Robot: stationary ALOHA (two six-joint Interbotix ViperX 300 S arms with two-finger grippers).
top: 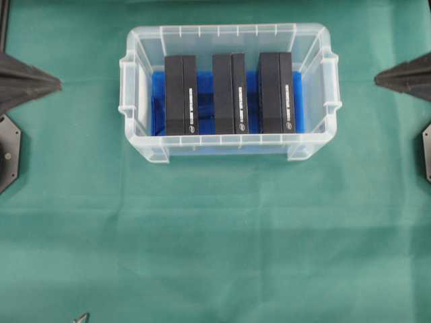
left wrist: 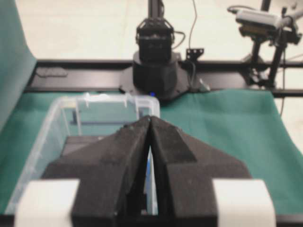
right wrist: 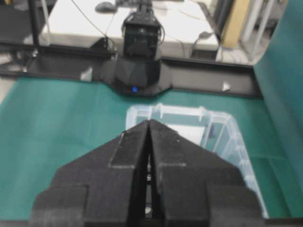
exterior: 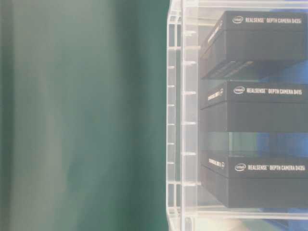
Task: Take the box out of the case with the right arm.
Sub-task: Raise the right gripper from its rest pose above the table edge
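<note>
- Two claws flank your scene, both well apart from the case.
- Your left claw [top: 57, 83] sits at the left edge, tips pressed together, holding nothing.
- Your case [top: 229, 32] stands mid-counter on the green cloth [top: 215, 235], blue lining under three black boxes on edge: left box [top: 180, 94], middle box [top: 229, 93], right box [top: 277, 91], each apart from the next.
- Your right claw [top: 378, 77] points in from the right edge, closed tight and empty.
</note>
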